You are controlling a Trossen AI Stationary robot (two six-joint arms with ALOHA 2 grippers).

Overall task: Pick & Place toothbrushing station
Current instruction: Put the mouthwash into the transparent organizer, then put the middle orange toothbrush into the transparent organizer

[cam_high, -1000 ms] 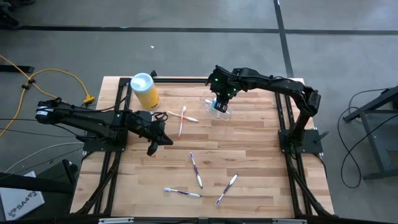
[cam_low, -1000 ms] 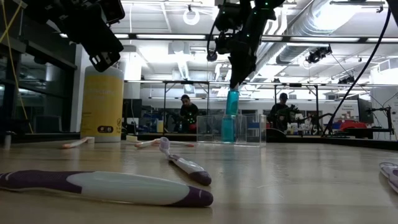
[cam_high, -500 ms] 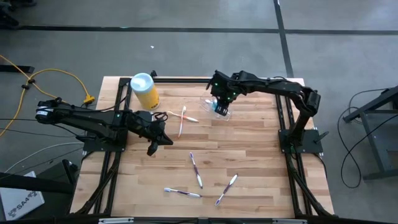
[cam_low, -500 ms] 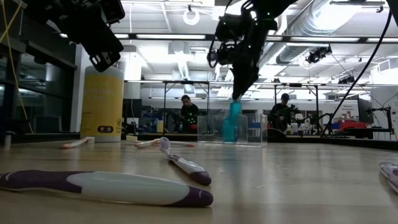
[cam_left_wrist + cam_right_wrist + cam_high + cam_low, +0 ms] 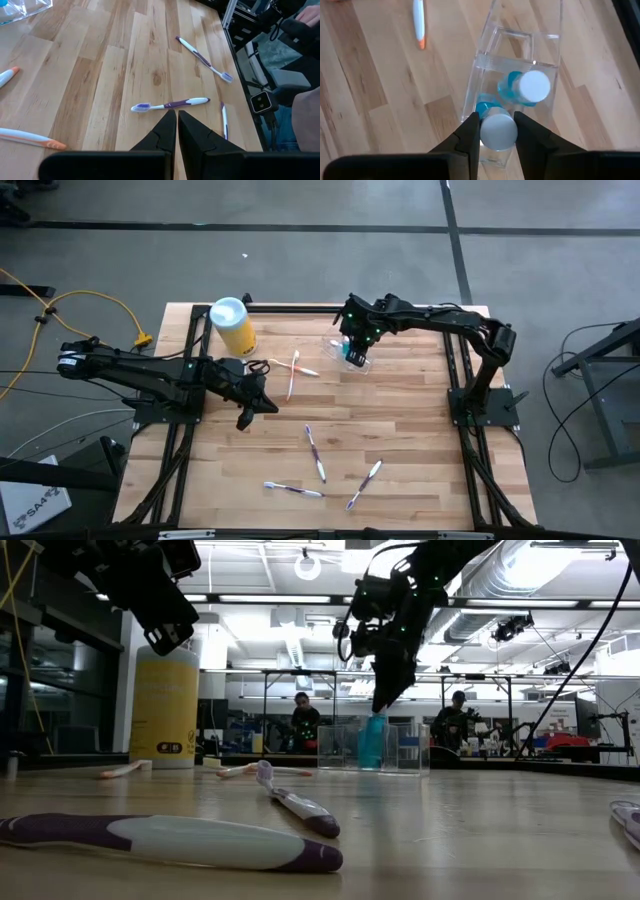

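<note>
The clear plastic holder stands on the table's far middle; it also shows in the low view and the right wrist view. My right gripper hangs over it, shut on a blue stick with a white round end. A second blue and white stick stands in the holder. My left gripper is shut and empty, held above the table's left middle. My right gripper pinches the blue stick's white top end between its two fingers. The fingers come from above, pointing down. The stick hangs upright below them, its blue lower part inside the clear holder.
A yellow canister with a pale blue lid stands far left. Orange and white toothbrushes lie beside the holder. Purple and white toothbrushes lie near the front. People show in the room beyond.
My right gripper has gone down over the clear holder and tipped a little, carrying the blue stick. The stick has sunk from standing well above the holder's rim to mostly inside it.
</note>
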